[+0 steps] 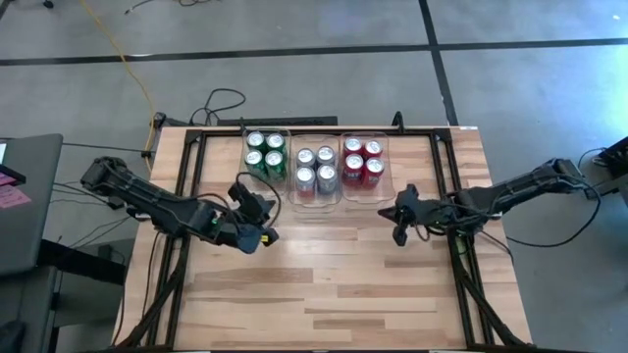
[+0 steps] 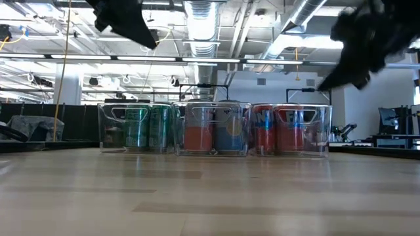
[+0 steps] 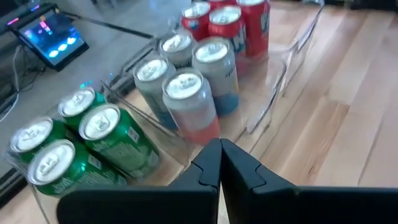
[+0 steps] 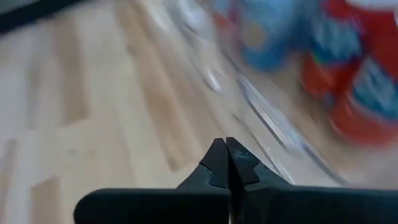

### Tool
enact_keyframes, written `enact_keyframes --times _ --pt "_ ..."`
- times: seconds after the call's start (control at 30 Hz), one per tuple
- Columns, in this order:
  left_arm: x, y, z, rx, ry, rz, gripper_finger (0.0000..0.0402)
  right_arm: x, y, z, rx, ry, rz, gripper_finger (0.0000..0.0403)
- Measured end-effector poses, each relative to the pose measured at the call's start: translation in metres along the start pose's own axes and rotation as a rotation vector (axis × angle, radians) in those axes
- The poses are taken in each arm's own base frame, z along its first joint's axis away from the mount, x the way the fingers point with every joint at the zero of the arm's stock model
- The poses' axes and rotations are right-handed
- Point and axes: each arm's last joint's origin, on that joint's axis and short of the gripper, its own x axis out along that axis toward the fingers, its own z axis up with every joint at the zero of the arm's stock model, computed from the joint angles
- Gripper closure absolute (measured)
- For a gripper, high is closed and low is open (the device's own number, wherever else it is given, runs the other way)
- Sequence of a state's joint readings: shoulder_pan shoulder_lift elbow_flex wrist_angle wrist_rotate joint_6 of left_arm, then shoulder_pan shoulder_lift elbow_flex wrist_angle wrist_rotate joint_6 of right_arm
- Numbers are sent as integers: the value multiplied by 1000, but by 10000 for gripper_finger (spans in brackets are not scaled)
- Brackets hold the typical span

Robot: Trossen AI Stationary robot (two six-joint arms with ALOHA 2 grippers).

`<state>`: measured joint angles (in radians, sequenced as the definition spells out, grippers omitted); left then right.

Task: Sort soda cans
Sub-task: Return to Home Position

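Note:
Three clear bins stand side by side at the table's far middle. The left bin holds several green soda cans point(image 1: 265, 154), the middle bin several silver cans point(image 1: 315, 168), the right bin several red cans point(image 1: 363, 159). All stand upright on the bin floors. My left gripper point(image 1: 245, 199) hovers shut above the table, near and left of the green cans; its fingertips point(image 3: 219, 148) show closed, with the cans beyond them. My right gripper point(image 1: 400, 213) hovers shut, near and right of the red cans; its fingertips point(image 4: 225, 149) also meet. Neither holds anything.
The clear bins' walls point(image 2: 213, 128) rise around the cans. A black frame point(image 1: 191, 147) runs along the table's left, right and far sides. Bare wooden table point(image 1: 324, 284) spreads toward the near edge. Cables lie on the floor beyond the far edge.

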<state>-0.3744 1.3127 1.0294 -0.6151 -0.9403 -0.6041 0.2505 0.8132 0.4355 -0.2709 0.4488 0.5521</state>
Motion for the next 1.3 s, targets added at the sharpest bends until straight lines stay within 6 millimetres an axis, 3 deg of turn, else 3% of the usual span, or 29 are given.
enact_keyframes --times 0.23,0.47,0.6,0.83,1.0,1.3 --pt "-25 29 18 -19 -73 -45 401 -26 18 38 -263 -152 101 389" --pt "-41 47 25 53 -125 -75 401 -47 19 62 -248 -315 127 400" --pt "-45 57 18 119 -161 -119 401 -64 14 70 -291 -423 143 400" --pt "-44 78 -5 110 -315 -303 401 -90 -1 72 -283 -526 247 400" --pt "-40 88 -32 24 -418 -432 401 -87 2 64 -316 -652 430 400" --pt "-33 96 -61 -58 -418 -441 401 -82 -5 47 -313 -570 431 400"
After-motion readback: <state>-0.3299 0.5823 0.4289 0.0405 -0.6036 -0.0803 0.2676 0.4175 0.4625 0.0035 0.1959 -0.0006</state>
